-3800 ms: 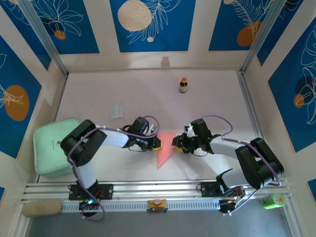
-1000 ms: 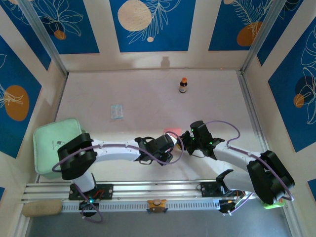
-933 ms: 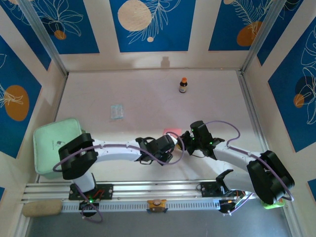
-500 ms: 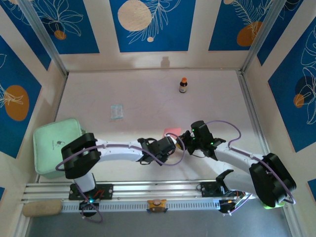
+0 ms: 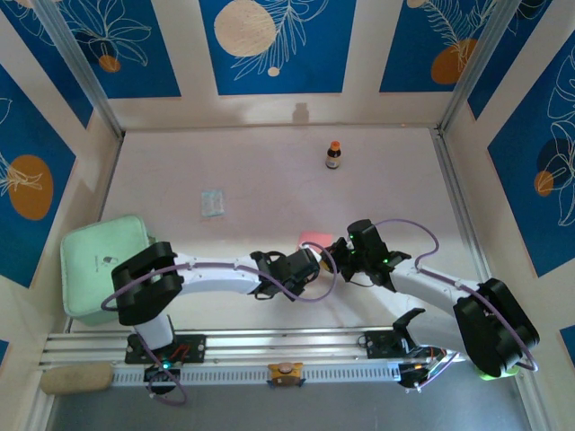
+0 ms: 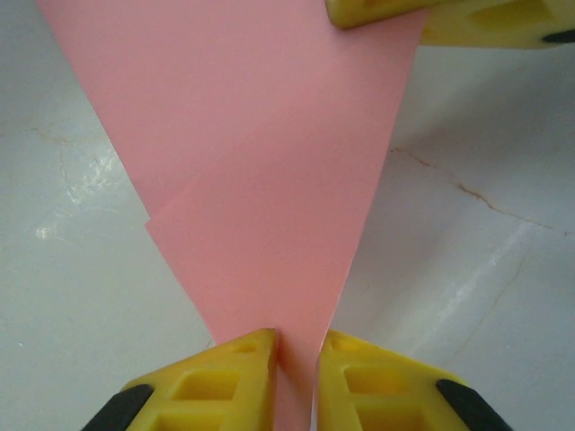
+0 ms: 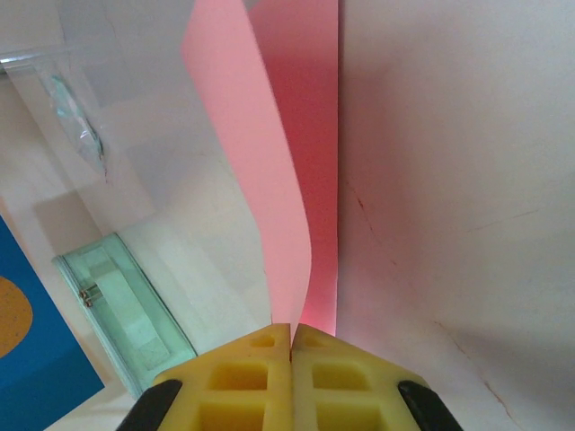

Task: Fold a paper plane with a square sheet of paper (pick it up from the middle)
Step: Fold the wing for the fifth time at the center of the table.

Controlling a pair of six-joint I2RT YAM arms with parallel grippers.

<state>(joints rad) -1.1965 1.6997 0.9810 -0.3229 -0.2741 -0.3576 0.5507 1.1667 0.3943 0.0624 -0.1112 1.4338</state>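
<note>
Marbled white table; smooth pink paper plane, triangular, creased.

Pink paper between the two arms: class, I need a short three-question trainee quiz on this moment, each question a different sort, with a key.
1. True or false: the right pincer is shut on the pink paper.
2. Multiple choice: in the left wrist view, the left pincer has the paper at
A. a wide flat edge
B. its narrow pointed end
C. no part of it
3. Short answer: what small thing stands near the back of the table, far from both arms?

Key
1. True.
2. B.
3. A small bottle with an orange cap.
</note>
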